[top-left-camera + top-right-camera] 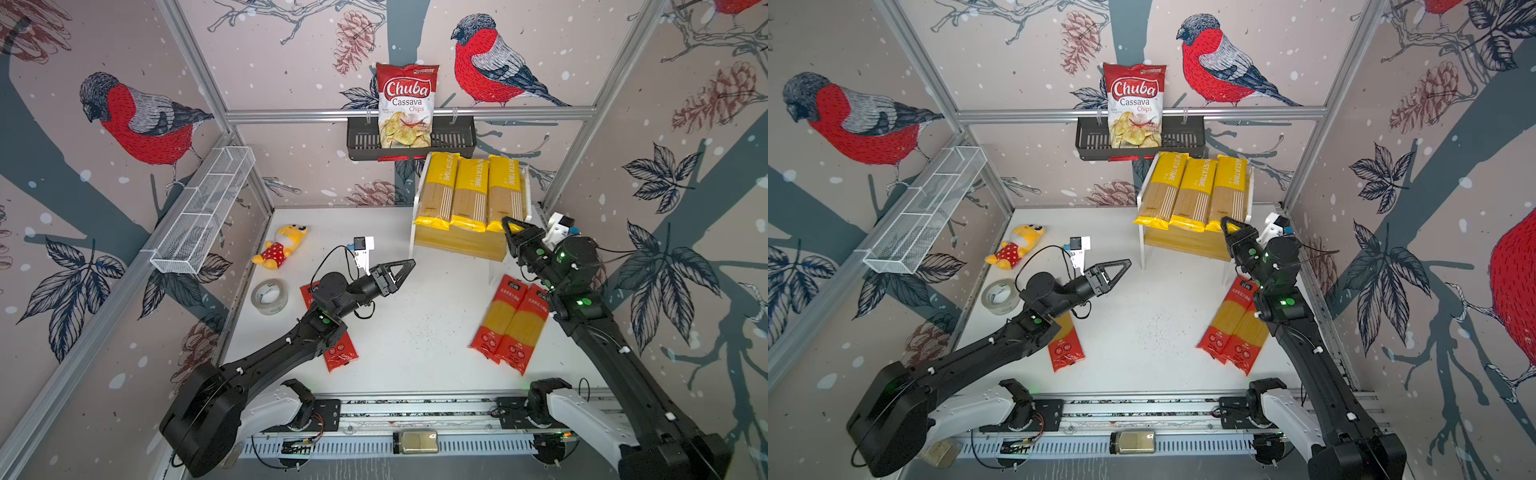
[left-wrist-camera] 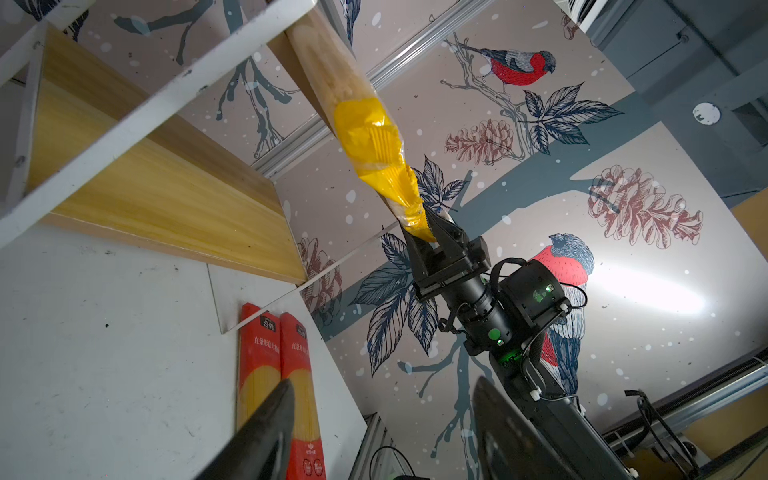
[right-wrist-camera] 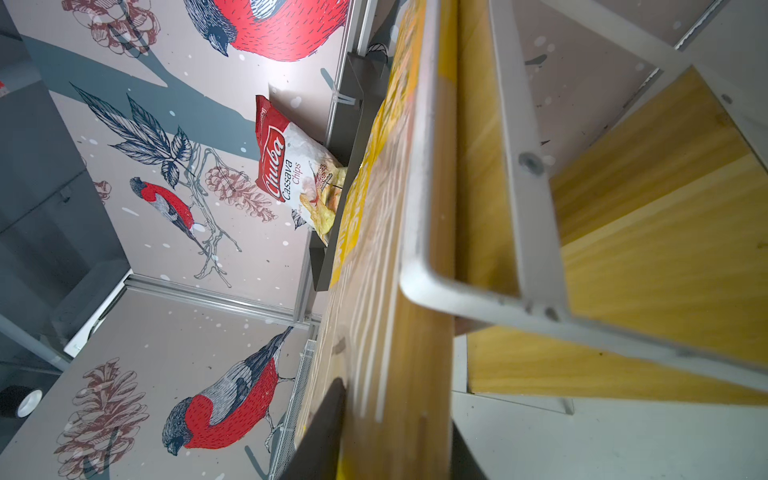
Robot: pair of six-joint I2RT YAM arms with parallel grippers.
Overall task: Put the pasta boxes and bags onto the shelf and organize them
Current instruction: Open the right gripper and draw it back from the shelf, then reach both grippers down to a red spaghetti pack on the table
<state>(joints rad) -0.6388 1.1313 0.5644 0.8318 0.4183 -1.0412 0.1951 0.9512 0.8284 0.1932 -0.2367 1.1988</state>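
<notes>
Three yellow PASTATIME packets [image 1: 469,193] lie side by side on the upper board of the shelf [image 1: 457,245] at the back right. My right gripper [image 1: 513,226] is shut on the near end of the rightmost yellow packet [image 2: 374,141], seen clearly in the left wrist view; that packet [image 3: 399,353] fills the gap between its fingers. Two red-ended packets [image 1: 511,324] lie together on the table beside the right arm. A third red-ended packet [image 1: 340,351] lies partly under the left arm. My left gripper [image 1: 409,266] hovers open and empty above the table's middle.
A Chuba chips bag [image 1: 405,106] stands in the black basket [image 1: 457,139] on the back rail. A white wire basket [image 1: 203,212] hangs on the left wall. A yellow plush toy [image 1: 280,247] and a tape roll [image 1: 269,296] lie at the table's left.
</notes>
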